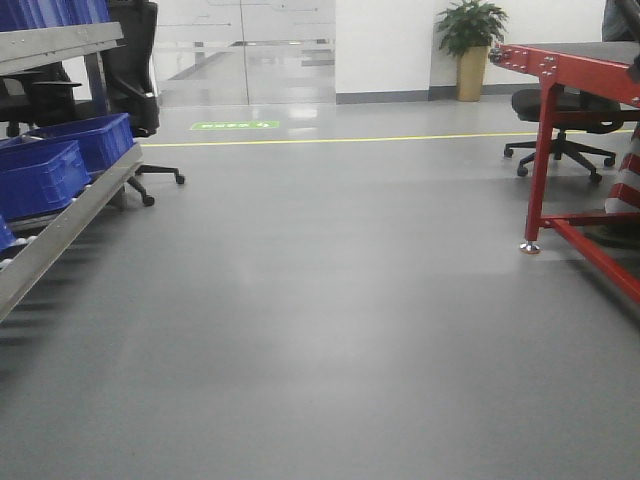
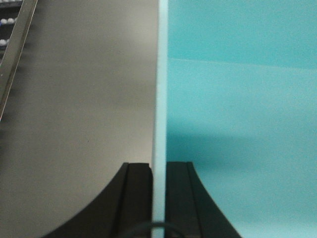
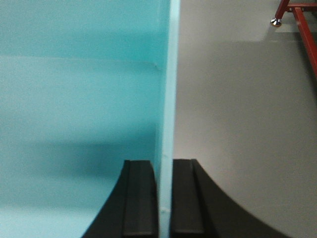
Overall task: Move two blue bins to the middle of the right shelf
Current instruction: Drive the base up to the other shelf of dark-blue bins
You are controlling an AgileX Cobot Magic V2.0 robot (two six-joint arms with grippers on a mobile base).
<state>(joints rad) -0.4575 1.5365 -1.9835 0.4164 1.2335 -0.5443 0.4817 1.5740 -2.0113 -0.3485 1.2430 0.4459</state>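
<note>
A pale aqua blue bin fills half of each wrist view. My left gripper is shut on its left wall, the thin rim running up between the two black fingers, with the bin's inside to the right. On the opposite wall my right gripper is shut too, and the bin's inside lies to the left. Only smooth aqua surfaces show, so I cannot tell whether this is one bin or two nested. The front view shows neither bin nor grippers. A red-framed rack stands at the right, only its left end in view.
On the left is a grey roller rack holding dark royal-blue bins. Black office chairs stand behind it and under the red rack. Grey floor lies ahead, with a yellow line, a potted plant and glass doors at the back.
</note>
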